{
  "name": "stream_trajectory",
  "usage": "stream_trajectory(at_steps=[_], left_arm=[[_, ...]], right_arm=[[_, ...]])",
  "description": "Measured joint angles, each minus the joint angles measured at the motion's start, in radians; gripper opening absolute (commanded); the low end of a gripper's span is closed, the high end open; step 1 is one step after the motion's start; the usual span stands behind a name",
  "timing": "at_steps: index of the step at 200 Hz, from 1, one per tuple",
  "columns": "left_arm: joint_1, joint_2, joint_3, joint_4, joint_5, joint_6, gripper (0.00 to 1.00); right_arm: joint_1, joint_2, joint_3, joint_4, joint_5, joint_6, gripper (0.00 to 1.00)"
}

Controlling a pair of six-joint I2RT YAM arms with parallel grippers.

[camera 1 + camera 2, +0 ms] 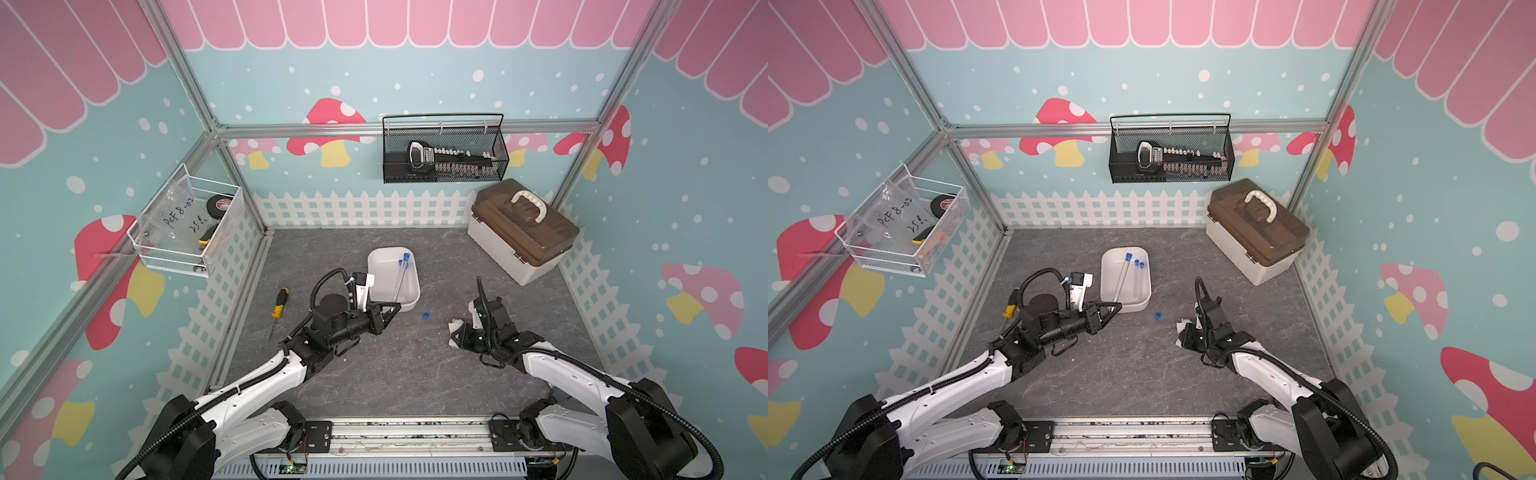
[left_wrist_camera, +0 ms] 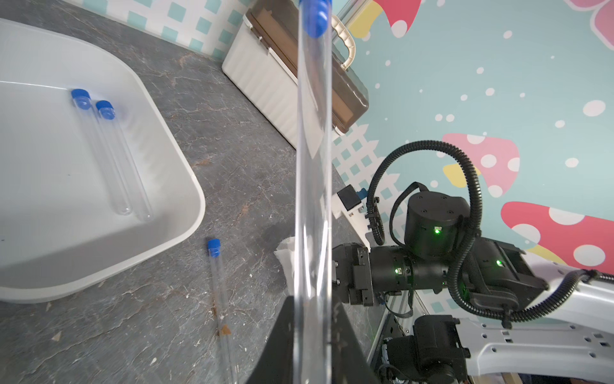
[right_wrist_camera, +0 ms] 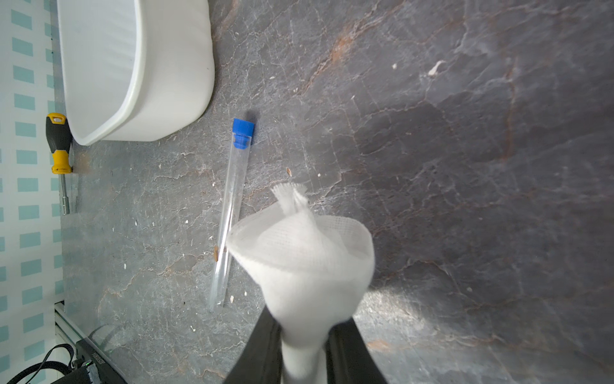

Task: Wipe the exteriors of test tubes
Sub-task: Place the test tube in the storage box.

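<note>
At nine o'clock on the table [image 1: 415, 374] we see a screwdriver [image 1: 279, 305]. Next, our left gripper [image 1: 394, 308] is clamped on a raised tube [image 2: 314, 166] at the end away from its blue cap, which points toward twelve over the tray [image 1: 376, 266]. Two tubes [image 2: 113, 156] lie side by side in that tray. At five o'clock from the tray, a loose tube [image 3: 232, 212] lies on the table. Near it, our right gripper [image 3: 304, 335] pinches a white cloth [image 3: 299, 252]. A box [image 1: 519, 232] sits at two o'clock.

Two test tubes [image 2: 124, 159] in the tray [image 1: 384, 274] mid-table, a third test tube [image 3: 231, 212] lying just near-right of it, screwdriver [image 1: 279, 305] left, toolbox [image 1: 521, 232] far right
</note>
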Motion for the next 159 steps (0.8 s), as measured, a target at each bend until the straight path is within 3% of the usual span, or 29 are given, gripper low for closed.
stream_trajectory(at_steps=[41,84,159], left_arm=[[0.0,0.019,0.034,-0.081,-0.091,-0.013,0.17],[0.003,0.129,0.14,-0.15,-0.184,-0.014,0.17],[0.079,0.407,0.297,-0.179,-0.19,-0.036,0.17]], right_arm=[[0.0,-0.008,0.0,0.0,-0.001,0.0,0.22],[0.0,-0.039,0.0,0.0,-0.007,0.004,0.22],[0.0,-0.145,-0.031,-0.012,-0.005,0.022,0.22]])
